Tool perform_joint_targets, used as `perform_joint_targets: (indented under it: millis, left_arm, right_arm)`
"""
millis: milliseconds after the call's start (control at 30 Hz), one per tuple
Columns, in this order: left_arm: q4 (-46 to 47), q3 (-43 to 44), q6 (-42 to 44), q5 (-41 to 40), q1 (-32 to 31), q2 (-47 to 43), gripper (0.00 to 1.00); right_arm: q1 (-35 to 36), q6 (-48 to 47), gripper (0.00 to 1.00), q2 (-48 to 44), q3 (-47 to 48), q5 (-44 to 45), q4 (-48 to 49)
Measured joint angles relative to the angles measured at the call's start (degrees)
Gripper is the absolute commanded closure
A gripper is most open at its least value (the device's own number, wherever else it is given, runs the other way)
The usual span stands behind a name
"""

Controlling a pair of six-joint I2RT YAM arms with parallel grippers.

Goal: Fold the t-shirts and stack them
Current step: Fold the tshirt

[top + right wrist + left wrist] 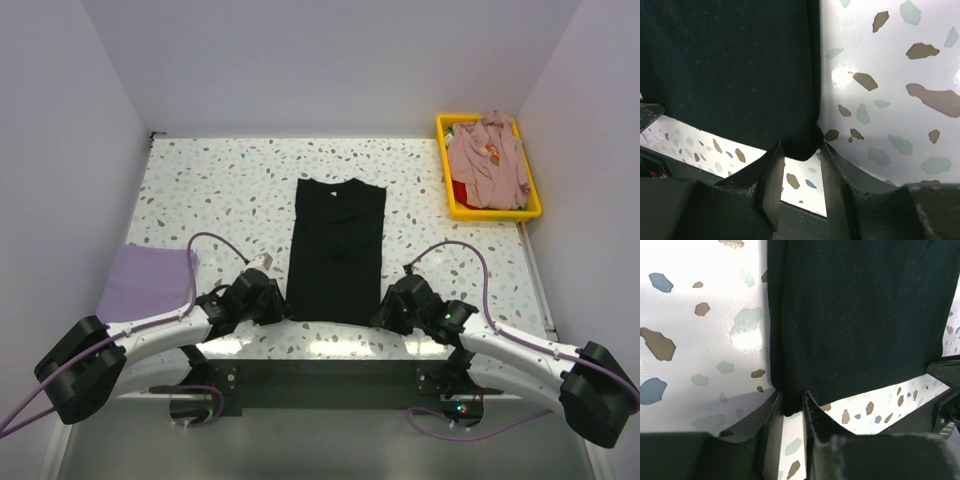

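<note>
The black t-shirt (337,245) lies flat mid-table, folded into a long narrow rectangle with its collar at the far end. My left gripper (275,300) is at its near left corner. In the left wrist view the jaws (792,402) are shut on that corner of the black cloth (860,315). My right gripper (388,310) is at the near right corner. In the right wrist view its jaws (802,147) are closing on that bunched corner of the black cloth (730,65). The lavender t-shirt (148,280) lies folded at the left edge. The dusty-pink t-shirt (487,160) is crumpled in the bin.
A yellow plastic bin (495,213) stands at the far right corner and holds the pink tee with other cloth under it. White walls close in the speckled table (220,180) on three sides. Purple cables loop over both arms.
</note>
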Motion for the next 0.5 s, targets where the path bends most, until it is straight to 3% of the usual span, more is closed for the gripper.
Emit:
perform_joint_targets:
  millis: [100, 233, 333, 500]
  left_arm:
    - [0.92, -0.24, -0.07, 0.83, 0.0, 0.76, 0.94]
    - [1.03, -0.28, 0.07, 2.05, -0.02, 0.83, 1.0]
    - [0.02, -0.28, 0.07, 2.86, -0.02, -0.24, 1.0]
    - [-3.15, 0.09, 0.04, 4.04, -0.02, -4.44, 1.0]
  right_arm:
    - [0.0, -0.55, 0.76, 0.0, 0.0, 1.2, -0.24]
    - [-0.07, -1.95, 0.95, -0.81, 0.83, 2.54, -2.36]
    - [-0.07, -3.63, 1.0, -2.64, 2.49, 2.62, -5.11]
    - [-0.07, -6.6, 1.0, -6.4, 5.44, 2.05, -9.44]
